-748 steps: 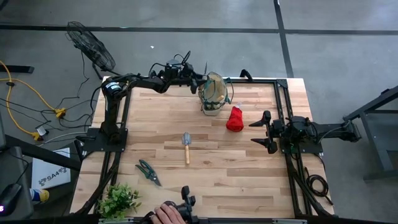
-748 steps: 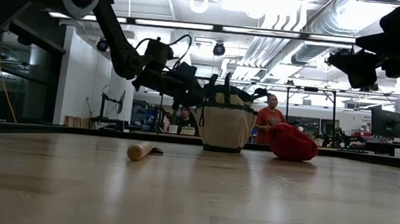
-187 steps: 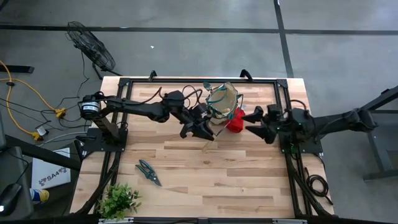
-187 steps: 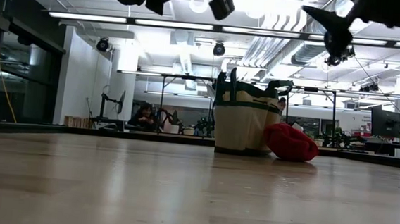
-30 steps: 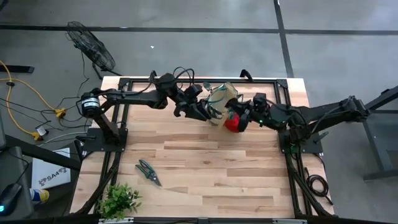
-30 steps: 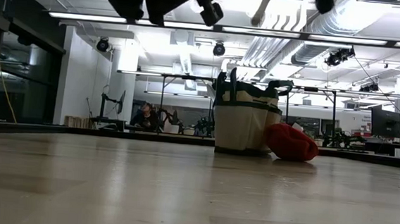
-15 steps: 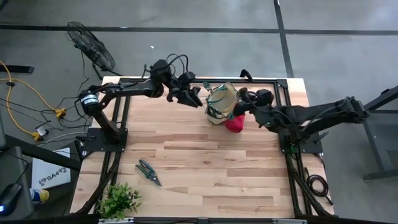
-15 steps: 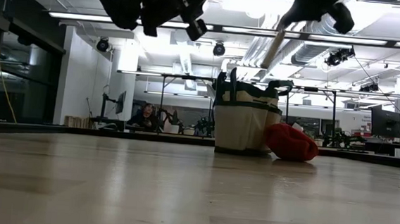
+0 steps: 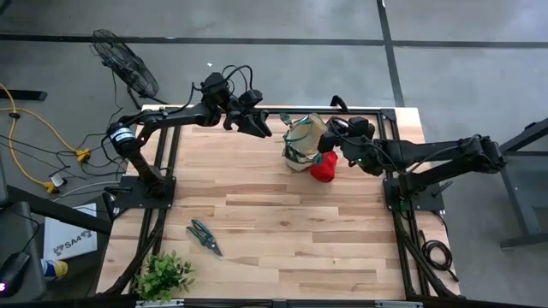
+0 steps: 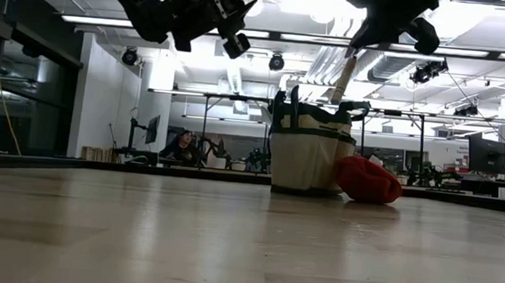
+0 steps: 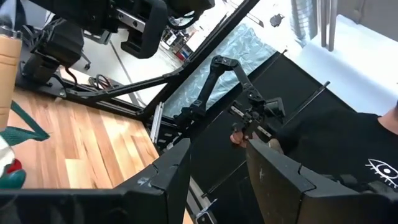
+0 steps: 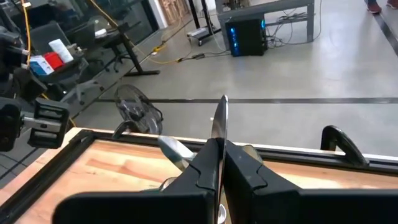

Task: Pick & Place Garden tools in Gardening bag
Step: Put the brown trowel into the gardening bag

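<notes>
Sitting near-left on the desk (image 9: 282,231) is a pair of pruning shears (image 9: 204,236). Farther back, the right end effector (image 9: 336,139) clamps the trowel (image 10: 343,76) above the gardening bag (image 9: 301,142), red bundle (image 9: 324,166) beside it. Left end effector (image 9: 261,130) hangs released, just left of the bag.

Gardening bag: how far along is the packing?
Done: cannot see inside the gardening bag. In hand: right gripper holds the trowel by its blade, handle down at the bag's mouth. Remaining: red bundle beside the bag, pruning shears on the table. Left gripper open, empty.
</notes>
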`<move>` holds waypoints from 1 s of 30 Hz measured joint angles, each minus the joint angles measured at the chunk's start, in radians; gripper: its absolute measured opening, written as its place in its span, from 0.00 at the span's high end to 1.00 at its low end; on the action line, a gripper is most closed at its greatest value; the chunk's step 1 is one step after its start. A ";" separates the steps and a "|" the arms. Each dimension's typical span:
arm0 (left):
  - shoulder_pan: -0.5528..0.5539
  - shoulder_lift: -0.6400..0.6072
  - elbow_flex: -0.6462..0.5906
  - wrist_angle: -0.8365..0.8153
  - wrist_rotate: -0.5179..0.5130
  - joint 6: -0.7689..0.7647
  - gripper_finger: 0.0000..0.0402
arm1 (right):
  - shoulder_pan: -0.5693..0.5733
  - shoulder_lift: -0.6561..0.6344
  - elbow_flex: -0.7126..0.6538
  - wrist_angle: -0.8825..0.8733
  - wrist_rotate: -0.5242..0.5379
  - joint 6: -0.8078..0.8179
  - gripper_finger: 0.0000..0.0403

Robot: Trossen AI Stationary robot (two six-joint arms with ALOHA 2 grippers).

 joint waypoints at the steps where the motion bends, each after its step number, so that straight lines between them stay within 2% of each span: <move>1: 0.004 0.000 0.000 0.000 0.005 0.000 0.62 | -0.005 -0.002 0.000 -0.001 -0.006 -0.001 0.99; 9: 0.040 0.000 0.000 0.000 0.027 0.000 0.62 | -0.032 -0.057 0.000 -0.117 -0.091 -0.015 0.99; 17: 0.062 0.000 0.000 0.000 0.031 -0.001 0.62 | -0.047 -0.134 0.000 -0.147 -0.158 -0.114 0.99; 21: 0.061 0.000 0.000 0.000 0.030 -0.001 0.62 | -0.060 -0.129 0.000 -0.151 -0.202 -0.165 0.99; 30: 0.061 0.000 0.000 0.000 0.018 0.000 0.62 | -0.093 -0.063 0.000 -0.143 -0.201 -0.169 0.99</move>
